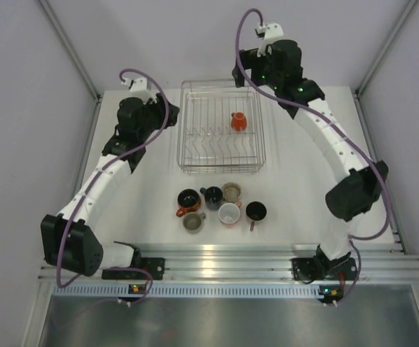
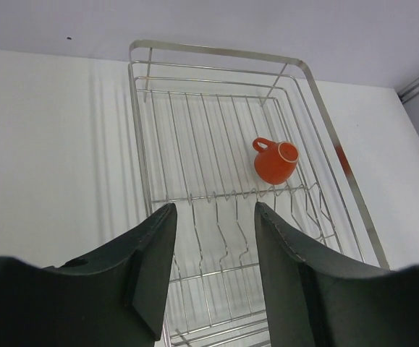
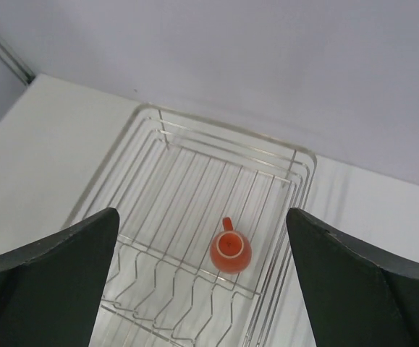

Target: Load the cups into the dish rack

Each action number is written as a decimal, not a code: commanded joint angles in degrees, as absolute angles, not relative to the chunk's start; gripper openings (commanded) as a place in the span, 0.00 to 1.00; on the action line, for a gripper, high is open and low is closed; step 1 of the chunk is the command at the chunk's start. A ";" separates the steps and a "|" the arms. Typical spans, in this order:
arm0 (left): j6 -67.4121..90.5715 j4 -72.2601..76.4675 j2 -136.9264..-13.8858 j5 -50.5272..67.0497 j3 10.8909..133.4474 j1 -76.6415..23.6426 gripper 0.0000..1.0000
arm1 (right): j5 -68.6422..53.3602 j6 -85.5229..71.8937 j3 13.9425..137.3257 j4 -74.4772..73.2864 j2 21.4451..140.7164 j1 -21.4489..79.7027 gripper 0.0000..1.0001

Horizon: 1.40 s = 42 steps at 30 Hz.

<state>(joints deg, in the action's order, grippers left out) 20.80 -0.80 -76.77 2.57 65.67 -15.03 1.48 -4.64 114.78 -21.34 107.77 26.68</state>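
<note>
The silver wire dish rack (image 1: pixel 182 130) stands at the back middle of the table. One orange cup (image 1: pixel 238 121) rests in it, base up, on the right side; it also shows in the left wrist view (image 2: pixel 274 163) and the right wrist view (image 3: pixel 231 251). Six more cups cluster in front of the rack: orange (image 1: pixel 188 201), dark blue (image 1: pixel 212 195), olive (image 1: pixel 231 191), grey (image 1: pixel 192 221), pink (image 1: pixel 229 214) and black (image 1: pixel 255 211). My left gripper (image 2: pixel 214 210) hovers open by the rack's (image 2: pixel 216 52) left side, holding nothing. My right gripper (image 3: pixel 202 213) hangs wide open above the rack (image 3: pixel 296 155), over the orange cup.
Grey walls with metal posts (image 1: pixel 72 50) close in the table at the back and sides. The aluminium rail (image 1: pixel 223 264) carrying the arm bases runs along the near edge. The right arm's elbow (image 1: pixel 354 191) sits to the right of the cup cluster.
</note>
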 commanded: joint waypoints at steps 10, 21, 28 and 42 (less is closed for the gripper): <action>21.46 2.02 -64.17 0.63 48.70 -17.30 0.52 | 4.57 -5.54 82.99 -13.97 77.45 27.86 0.99; 25.05 -3.25 -48.52 -5.54 30.68 -24.52 0.52 | 12.13 -5.45 63.39 -13.98 60.39 26.81 0.99; 25.66 -5.79 -50.09 -6.85 28.04 -26.01 0.51 | 12.57 -7.38 56.78 -12.66 55.73 26.19 0.99; 29.35 -10.99 -52.73 -11.87 24.70 -33.31 0.50 | 12.75 -8.79 51.51 -12.57 51.50 23.64 0.99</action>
